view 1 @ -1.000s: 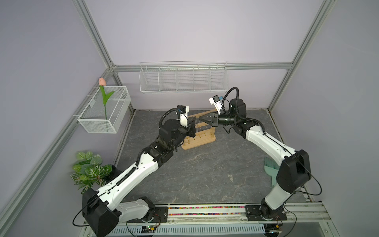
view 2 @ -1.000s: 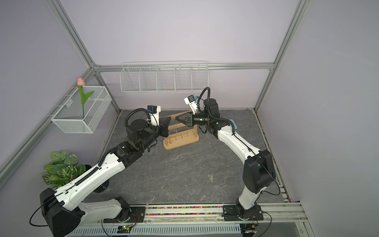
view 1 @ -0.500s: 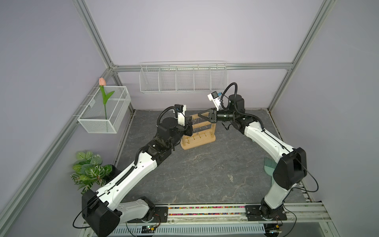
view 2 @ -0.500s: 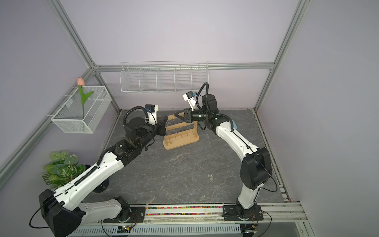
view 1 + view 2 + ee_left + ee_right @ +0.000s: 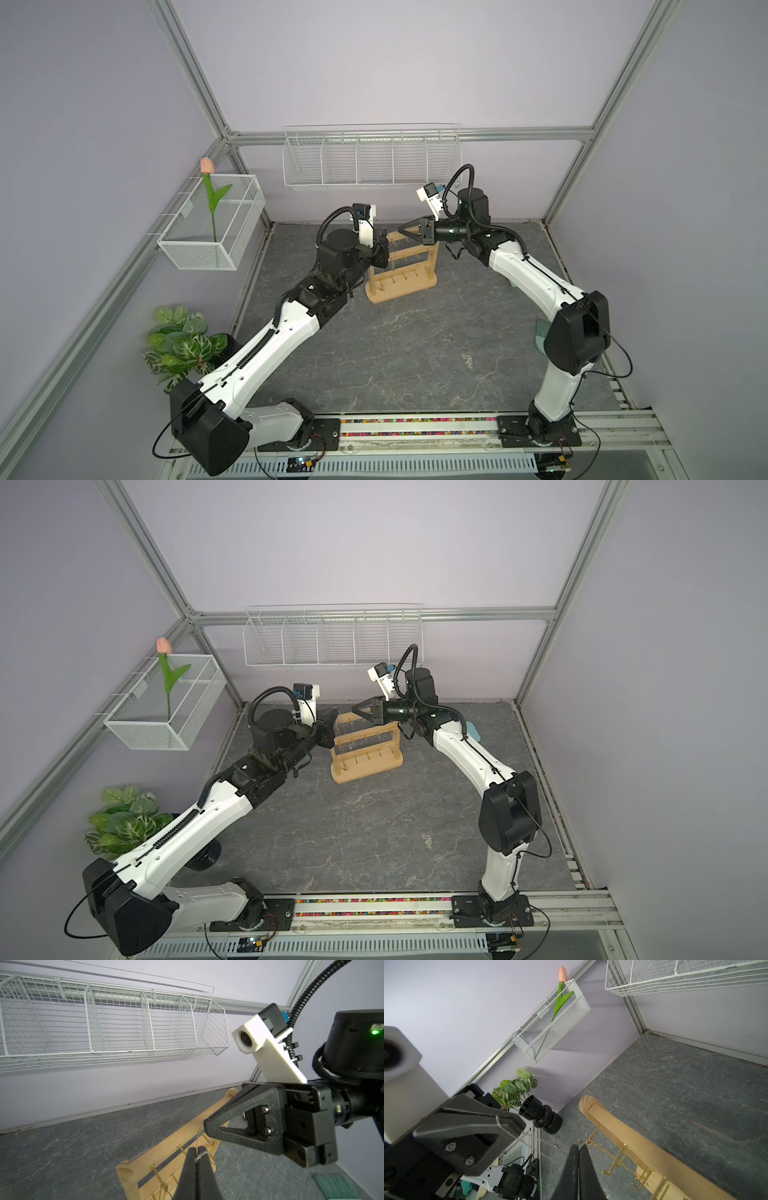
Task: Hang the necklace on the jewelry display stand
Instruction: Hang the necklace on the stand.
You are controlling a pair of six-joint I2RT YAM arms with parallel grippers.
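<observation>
Left gripper [image 5: 196, 1148] and right gripper [image 5: 579, 1146], clamped on necklace [image 5: 201, 1155], shifted slightly over stand [image 5: 403, 283] on grey tabletop [image 5: 415, 353].

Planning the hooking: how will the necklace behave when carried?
Probably floppy: the necklace is a thin chain strung between left gripper and right gripper. Likely light and slippery; only a tip pinch holds it. May snag hooks on the stand.

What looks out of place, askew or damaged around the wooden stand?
Nothing is spilled or broken. The jewelry display stand stands upright, only turned at an angle to the back wall. The necklace is stretched between the shut left claw and right claw, near its top bar.
</observation>
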